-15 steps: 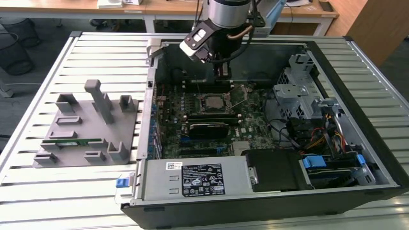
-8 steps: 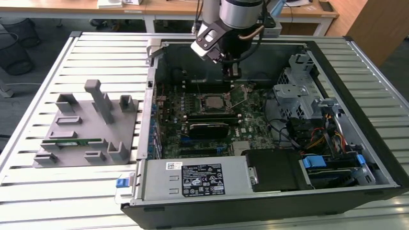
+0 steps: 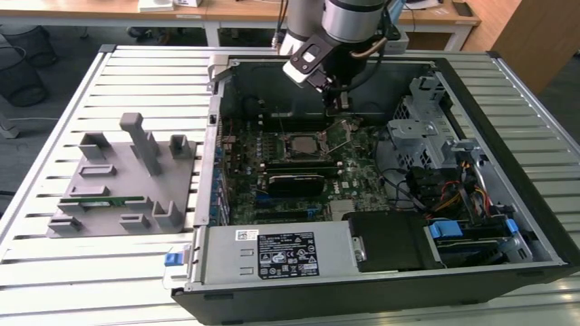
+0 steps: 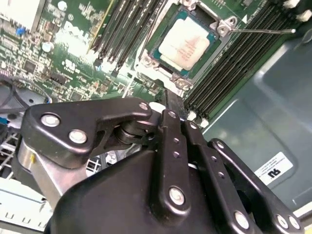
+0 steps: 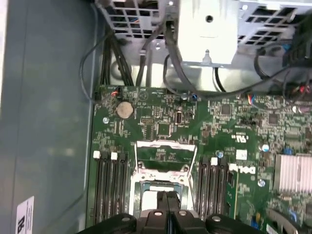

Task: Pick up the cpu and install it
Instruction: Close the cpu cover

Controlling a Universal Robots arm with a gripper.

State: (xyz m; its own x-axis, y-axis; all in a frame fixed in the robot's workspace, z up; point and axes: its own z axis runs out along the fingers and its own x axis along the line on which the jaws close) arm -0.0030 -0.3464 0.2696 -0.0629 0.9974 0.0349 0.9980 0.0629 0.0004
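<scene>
The cpu (image 4: 187,41) is a small flat square chip with a pale, silvery metal top (faintly marked) and a thin green rim around its edge. It lies flat and face up in the socket (image 4: 147,60) on the green motherboard (image 4: 73,29), its top uncovered, with rows of black memory slots (image 4: 122,24) along two opposite sides. In the exterior view the cpu (image 3: 302,144) sits near the middle of the board, inside the open computer case (image 3: 363,305).

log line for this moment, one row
gripper: shut, just above socket | cpu: lying in socket, silver top up | load plate: raised
</scene>
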